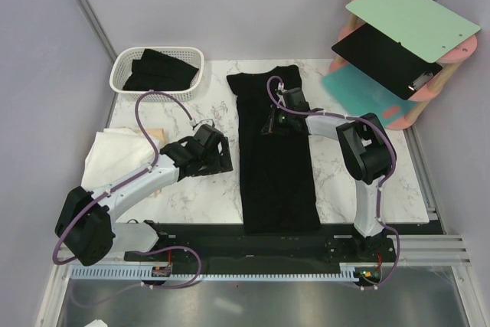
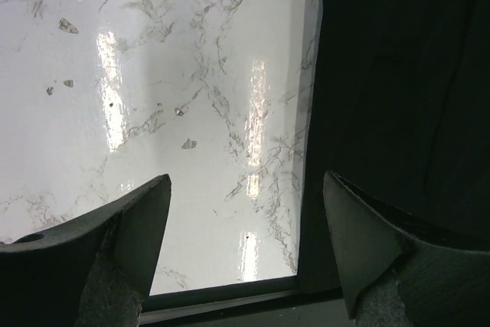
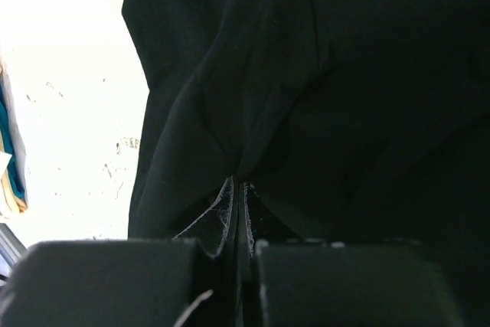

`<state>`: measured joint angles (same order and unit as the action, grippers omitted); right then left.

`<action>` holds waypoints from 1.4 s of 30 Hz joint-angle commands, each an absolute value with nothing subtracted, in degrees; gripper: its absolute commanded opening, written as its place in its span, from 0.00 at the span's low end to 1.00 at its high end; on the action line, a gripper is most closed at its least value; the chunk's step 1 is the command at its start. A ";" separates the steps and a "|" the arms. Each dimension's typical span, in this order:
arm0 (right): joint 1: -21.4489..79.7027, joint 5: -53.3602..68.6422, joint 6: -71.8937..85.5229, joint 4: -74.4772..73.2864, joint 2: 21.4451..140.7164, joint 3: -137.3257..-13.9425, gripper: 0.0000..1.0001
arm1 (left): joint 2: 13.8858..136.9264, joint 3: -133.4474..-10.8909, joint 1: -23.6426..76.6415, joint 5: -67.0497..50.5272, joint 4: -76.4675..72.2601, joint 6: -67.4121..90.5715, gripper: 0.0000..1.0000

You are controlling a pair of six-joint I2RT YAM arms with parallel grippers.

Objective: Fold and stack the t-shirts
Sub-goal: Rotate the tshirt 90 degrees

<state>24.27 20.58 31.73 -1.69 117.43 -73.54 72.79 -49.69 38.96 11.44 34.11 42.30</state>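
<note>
Top external: long black cloth t-shirt (image 1: 276, 158) lies mid-table, apparently folded lengthwise only; I see a stack at left, white on top, and black shirts (image 1: 161, 70) wait in white plastic lattice basket (image 1: 122, 76). Left wrist: left gripper (image 2: 245, 197) gapes beside its edge. Right wrist: right gripper (image 3: 239, 193) pinches its cloth.

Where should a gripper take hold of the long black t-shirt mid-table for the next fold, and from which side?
Probably at the far end, on its long edges. The black t-shirt lies flat as a narrow strip, so come from the sides and pinch the layered edge. The right gripper is shut on a pucker up there; the left gripper sits open at the left edge.
</note>
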 commanded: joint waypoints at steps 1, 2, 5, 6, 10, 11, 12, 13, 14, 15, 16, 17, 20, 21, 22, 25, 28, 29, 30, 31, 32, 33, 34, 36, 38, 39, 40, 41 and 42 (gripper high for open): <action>24.61 18.28 31.29 -0.44 113.05 -72.69 0.00 | 71.10 -48.87 38.76 11.43 32.87 41.13 0.87; 24.61 17.93 31.03 -0.44 111.98 -71.55 0.00 | 71.19 -48.78 38.76 11.51 32.87 41.13 0.87; 24.61 15.48 30.33 -0.88 108.11 -69.71 0.00 | 71.37 -48.60 38.76 11.51 32.87 41.22 0.87; 24.61 14.86 30.24 -1.66 107.32 -69.35 0.00 | 71.54 -48.60 38.76 11.51 32.70 41.22 0.87; 24.52 12.49 29.27 -3.34 104.68 -68.21 0.00 | 72.07 -48.52 38.76 11.43 32.52 41.13 0.87; 24.52 11.96 29.01 -3.69 104.42 -68.03 0.00 | 72.07 -48.52 38.76 11.34 32.52 41.13 0.87; 24.43 11.43 28.66 -4.65 104.50 -68.03 0.00 | 72.16 -48.60 38.76 11.34 32.43 41.05 0.86; 24.52 10.90 28.48 -5.09 104.76 -67.94 0.00 | 72.25 -48.60 38.76 11.34 32.43 41.13 0.86; 24.43 9.77 28.22 -5.88 105.03 -68.20 0.00 | 72.25 -48.60 38.76 11.34 32.43 41.13 0.86; 24.43 9.41 28.13 -6.85 105.64 -68.29 0.00 | 72.33 -48.78 38.76 11.25 32.34 41.13 0.87; 24.43 8.88 27.95 -7.38 105.99 -68.38 0.00 | 72.42 -48.78 38.76 11.25 32.26 41.13 0.86; 24.43 7.48 27.86 -8.08 106.26 -68.55 0.00 | 72.42 -48.78 38.76 11.25 32.43 41.13 0.86; 24.17 5.89 27.77 -9.93 107.40 -68.64 0.00 | 72.42 -48.87 38.76 11.42 32.43 41.13 0.86; 24.17 5.71 27.77 -10.02 107.92 -68.64 0.00 | 72.42 -48.87 38.76 11.51 32.43 41.13 0.86; 24.17 5.71 27.69 -10.11 108.19 -68.82 0.00 | 72.33 -48.78 38.76 11.43 32.52 41.13 0.86; 24.08 5.89 27.08 -10.28 109.07 -69.52 0.03 | 72.60 -48.78 38.76 11.43 32.43 41.22 0.86; 24.17 5.98 26.63 -10.28 107.23 -68.65 0.27 | 72.51 -48.60 38.76 11.25 32.43 41.31 0.86; 24.08 5.80 26.20 -10.11 104.88 -68.12 0.41 | 72.42 -48.43 38.76 11.08 32.43 41.48 0.86; 24.17 5.45 26.02 -10.11 103.29 -67.51 0.46 | 72.51 -48.34 38.76 11.07 32.26 41.48 0.86; 24.17 5.28 25.84 -10.11 101.62 -66.19 0.57 | 72.34 -48.17 38.76 10.99 32.26 41.66 0.86; 24.17 5.19 25.58 -10.28 97.95 -65.31 0.61 | 72.33 -47.90 38.76 10.81 32.17 41.75 0.86; 24.17 5.19 25.49 -10.72 96.00 -63.65 0.67 | 72.25 -47.64 38.76 10.64 31.99 41.92 0.86; 24.17 5.36 25.31 -11.24 94.15 -62.85 0.69 | 72.07 -47.46 38.76 10.46 31.82 41.92 0.86; 24.17 5.80 25.22 -13.53 88.70 -59.88 0.69 | 71.90 -46.76 38.76 10.20 31.12 42.10 0.86; 24.34 7.29 25.31 -16.08 83.79 -57.58 0.68 | 71.89 -45.97 38.76 9.58 30.68 42.10 0.86; 24.35 7.90 25.83 -16.78 82.11 -54.70 0.68 | 71.81 -45.88 38.76 9.32 30.24 42.27 0.86; 24.43 9.30 26.19 -17.92 80.61 -53.10 0.66 | 71.81 -45.62 38.76 9.14 29.97 42.36 0.86; 24.87 9.93 26.54 -18.19 77.29 -51.43 0.65 | 71.81 -45.27 38.76 8.88 29.71 42.45 0.86; 25.05 10.63 27.24 -18.63 75.95 -48.28 0.64 | 71.89 -45.09 38.76 8.70 29.36 42.54 0.86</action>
<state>24.23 7.42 26.13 -14.11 82.04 -55.88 72.79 -46.00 38.96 9.89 32.38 42.33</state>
